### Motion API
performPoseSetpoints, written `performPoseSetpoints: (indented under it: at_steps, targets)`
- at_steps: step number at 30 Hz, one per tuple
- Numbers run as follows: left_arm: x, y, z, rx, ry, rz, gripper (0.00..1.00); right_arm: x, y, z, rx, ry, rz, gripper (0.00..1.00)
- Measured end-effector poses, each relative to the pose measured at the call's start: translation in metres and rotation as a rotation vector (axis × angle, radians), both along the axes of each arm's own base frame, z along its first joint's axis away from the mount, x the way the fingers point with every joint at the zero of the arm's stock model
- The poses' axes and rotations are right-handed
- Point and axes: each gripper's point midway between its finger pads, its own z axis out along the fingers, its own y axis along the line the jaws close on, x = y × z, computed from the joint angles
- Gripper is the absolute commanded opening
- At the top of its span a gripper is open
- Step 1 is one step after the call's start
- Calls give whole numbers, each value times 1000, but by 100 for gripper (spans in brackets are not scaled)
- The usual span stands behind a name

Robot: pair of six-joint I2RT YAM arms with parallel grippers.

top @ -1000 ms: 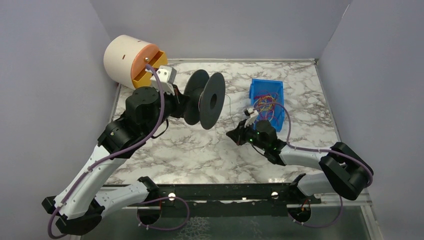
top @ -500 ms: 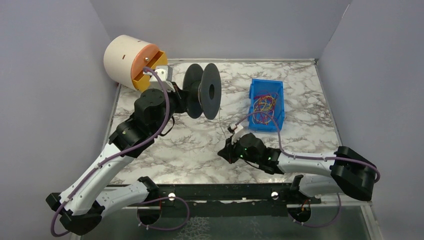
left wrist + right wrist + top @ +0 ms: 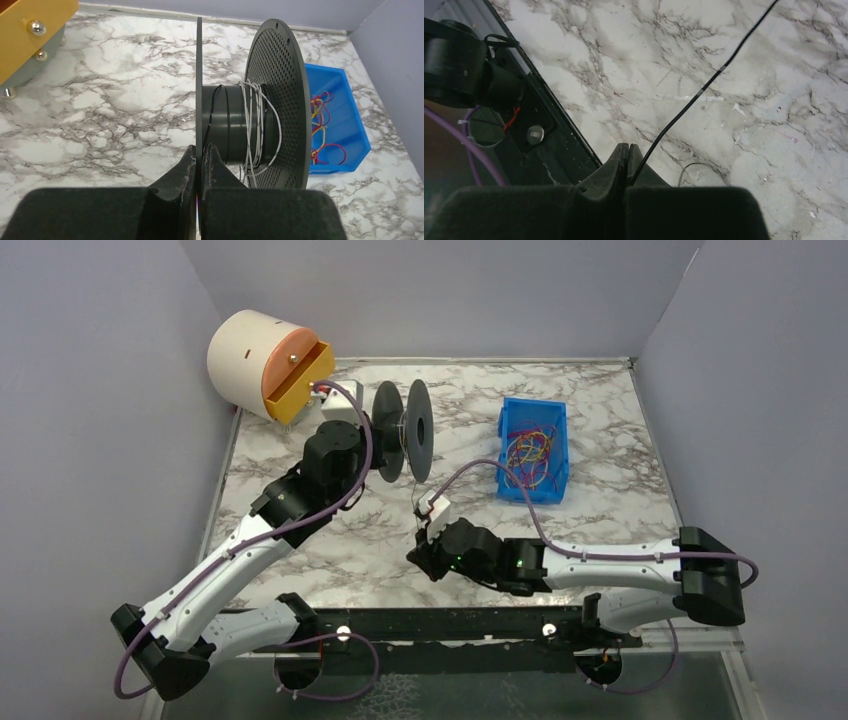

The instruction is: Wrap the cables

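Left pincer (image 3: 200, 156) is clamped on the edge of the spool (image 3: 278, 100). Right pincer (image 3: 626, 152) is pinching the black cable (image 3: 704, 87) well above the table (image 3: 774, 125), and the colored cables (image 3: 530, 452) are sitting tangled in the blue bin (image 3: 535, 412)

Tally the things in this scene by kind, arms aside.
Black spool: 1
Blue bin: 1
Cream-and-orange drum: 1
Black cable: 1
Pale wire wound on spool: 1
Coloured cable tangle in the bin: 1, strands too fine to count
Total: 6
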Motion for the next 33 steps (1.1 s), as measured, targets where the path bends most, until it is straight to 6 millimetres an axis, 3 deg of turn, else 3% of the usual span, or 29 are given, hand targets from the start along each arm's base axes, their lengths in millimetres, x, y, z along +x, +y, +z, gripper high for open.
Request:
performPoseSetpoints:
  at_steps: [8, 16, 19, 27, 33]
  targets:
    - [3, 6, -37, 80, 52, 30, 0, -9, 8, 49, -37, -64, 26, 1]
    - [4, 5, -68, 181, 117, 18, 0, -2, 10, 130, -17, -146, 40, 1]
    - [1, 2, -73, 211, 131, -5, 0, 5, 5, 152, -31, -198, 24, 1]
    - [-17, -5, -93, 311, 191, -116, 0, 28, -13, 159, -162, -326, 6, 1]
    - [-33, -12, -106, 370, 236, -213, 0, 65, -29, 165, -245, -390, -24, 1]
